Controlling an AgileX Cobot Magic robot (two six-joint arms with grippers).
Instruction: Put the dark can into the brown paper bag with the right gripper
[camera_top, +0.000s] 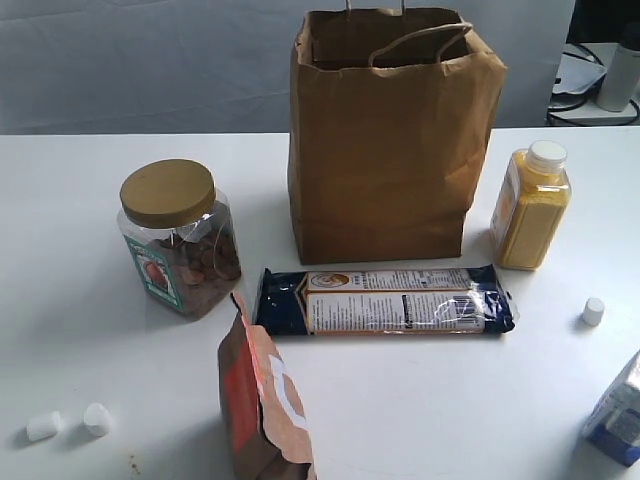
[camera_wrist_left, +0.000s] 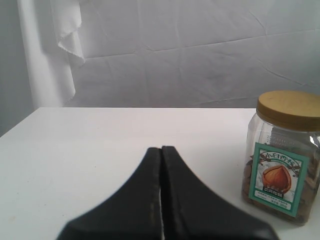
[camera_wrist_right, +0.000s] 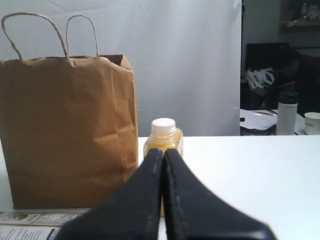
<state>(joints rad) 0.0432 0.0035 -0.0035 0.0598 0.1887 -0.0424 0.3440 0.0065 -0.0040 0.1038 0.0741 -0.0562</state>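
The dark can showed in none of the views: it was nowhere on the open bench (camera_top: 450, 400), and whether it lay inside the brown paper bag (camera_top: 390, 150), whose inside was hidden, could not be told. As a tin it would likely be rigid, fairly heavy and smooth-walled, so a squeeze across the middle of its side would suit better than the lid. The bag stood upright with its mouth open and handles up. The right end effector (camera_wrist_right: 163, 165) was clenched on nothing, fingers pressed together, pointing toward the bag and a yellow bottle (camera_wrist_right: 163, 137) beside it. The left end effector (camera_wrist_left: 161, 150) was likewise clenched and empty, near a nut jar (camera_wrist_left: 282, 155). The jar's teal label bore a hazelnut picture and characters too small to read; print on the flat packet (camera_top: 385, 300) was also illegible
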